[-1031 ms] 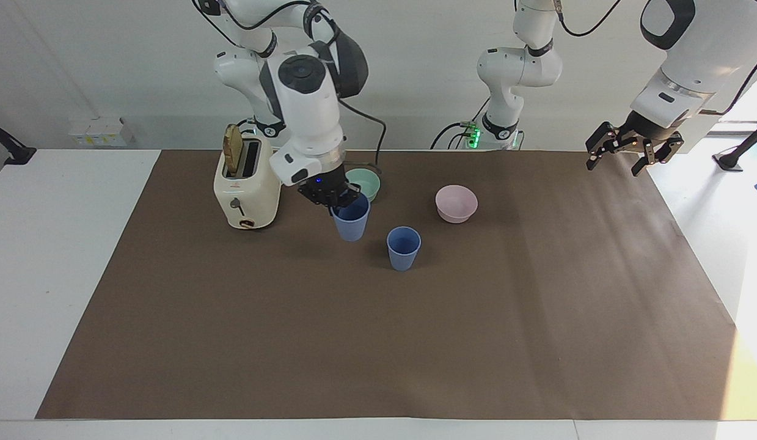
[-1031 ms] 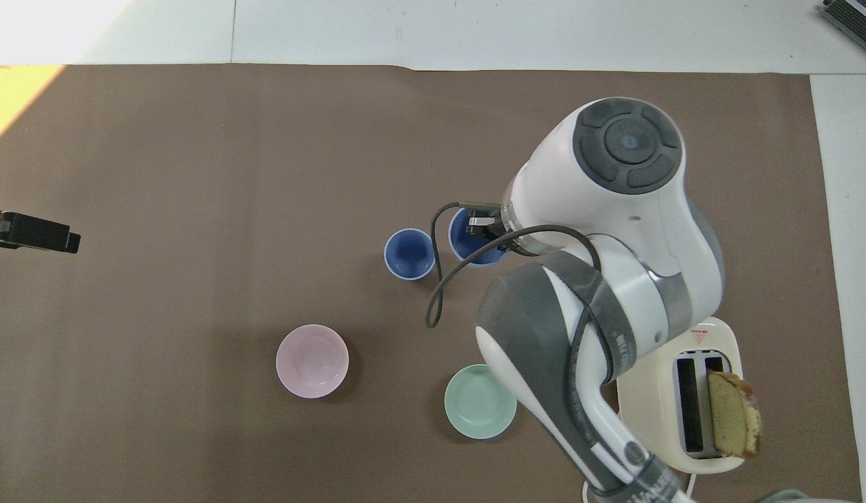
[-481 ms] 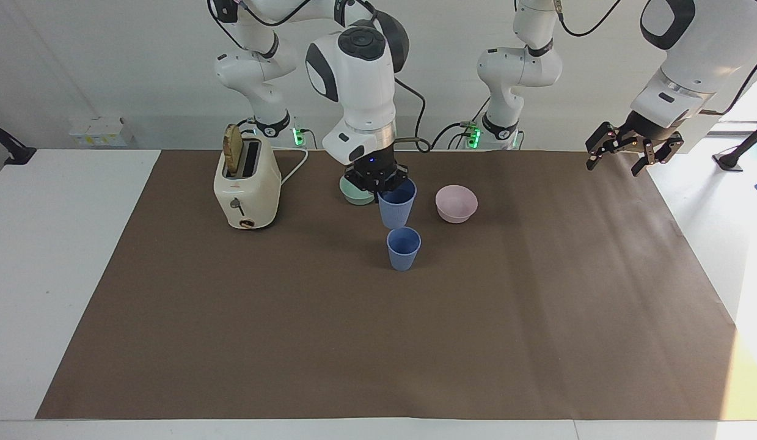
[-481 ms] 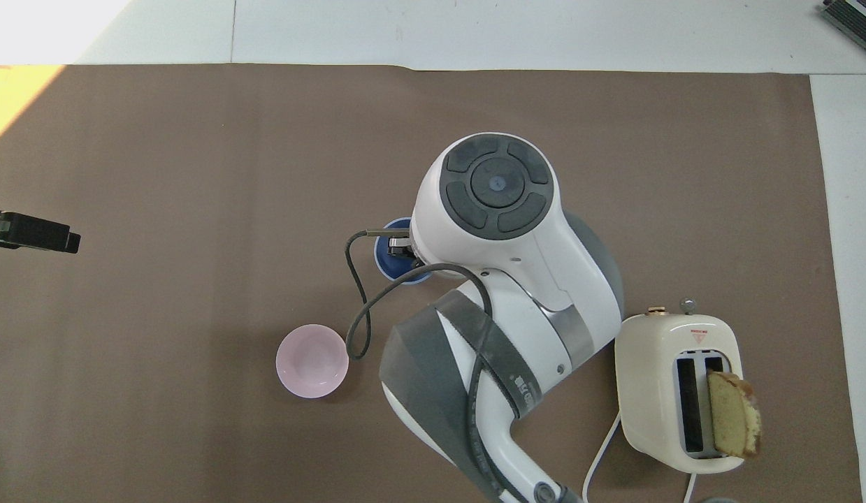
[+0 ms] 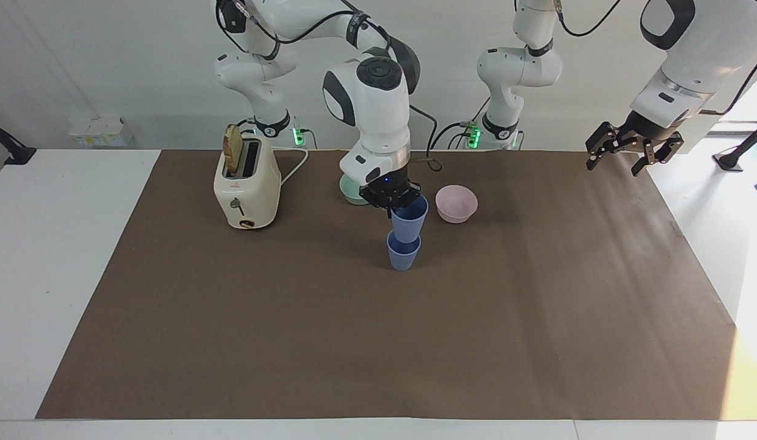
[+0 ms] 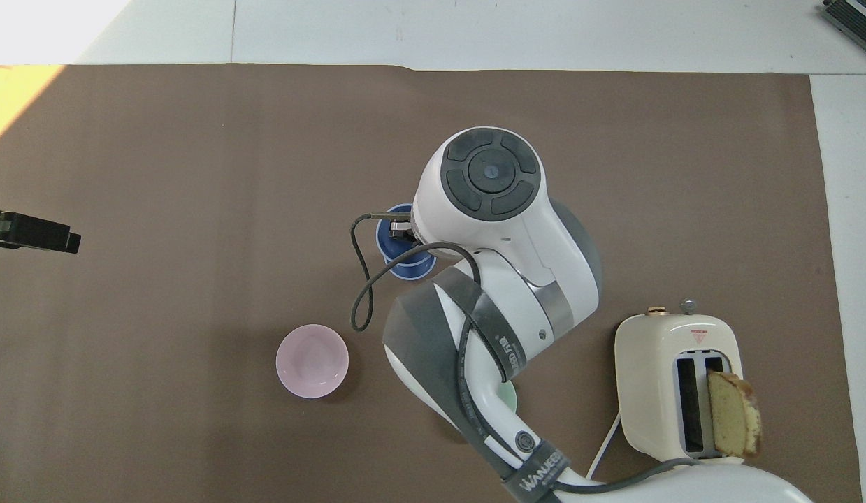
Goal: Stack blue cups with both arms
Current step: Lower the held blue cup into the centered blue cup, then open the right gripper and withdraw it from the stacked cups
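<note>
My right gripper is shut on the rim of one blue cup and holds it upright, slightly tilted, directly over the second blue cup. The held cup's base is just above the mouth of the standing cup, which rests on the brown mat. In the overhead view the right arm covers most of both cups; part of the held cup and the lower cup's rim show. My left gripper is open and empty, and waits high over the mat's edge at the left arm's end.
A cream toaster with a bread slice stands toward the right arm's end. A teal bowl and a pink bowl sit nearer to the robots than the cups. The brown mat covers the table.
My right gripper carried its blue cup from beside the toaster toward the left arm's end and brought it over the standing cup. The left arm has not moved.
</note>
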You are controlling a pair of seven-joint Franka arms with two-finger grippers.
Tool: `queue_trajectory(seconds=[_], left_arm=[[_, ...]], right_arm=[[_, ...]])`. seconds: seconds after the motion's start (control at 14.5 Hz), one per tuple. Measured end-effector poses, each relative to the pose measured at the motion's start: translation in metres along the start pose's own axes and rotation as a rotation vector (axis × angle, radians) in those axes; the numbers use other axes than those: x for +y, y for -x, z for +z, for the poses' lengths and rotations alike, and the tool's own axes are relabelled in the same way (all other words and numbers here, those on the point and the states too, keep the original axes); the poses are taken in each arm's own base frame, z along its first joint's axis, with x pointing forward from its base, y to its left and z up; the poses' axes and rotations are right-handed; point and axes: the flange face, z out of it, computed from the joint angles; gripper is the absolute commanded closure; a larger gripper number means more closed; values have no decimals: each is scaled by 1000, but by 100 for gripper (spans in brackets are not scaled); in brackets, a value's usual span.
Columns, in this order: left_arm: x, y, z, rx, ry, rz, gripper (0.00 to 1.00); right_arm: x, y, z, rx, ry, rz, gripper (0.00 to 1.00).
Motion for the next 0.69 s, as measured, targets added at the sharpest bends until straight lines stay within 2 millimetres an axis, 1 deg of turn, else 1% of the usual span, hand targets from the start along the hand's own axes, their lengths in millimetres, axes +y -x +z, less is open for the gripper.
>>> queue_trajectory(seconds=[0.21,0.41,0.48,0.55,0.69], left_arm=[[0,0,0,0,0,1,0],[1,0,0,0,0,1,0],[1,0,0,0,0,1,0],[1,0,0,0,0,1,0],[1,0,0,0,0,2,0]], right_arm=[[2,0,17,-14,18,-1,100],[3,2,40,-16,26,-5,100],[2,2,48,-18,28,-5,62],[2,1,56,-18,27,-5,1],[3,-1,65,-18,26,-2,0]])
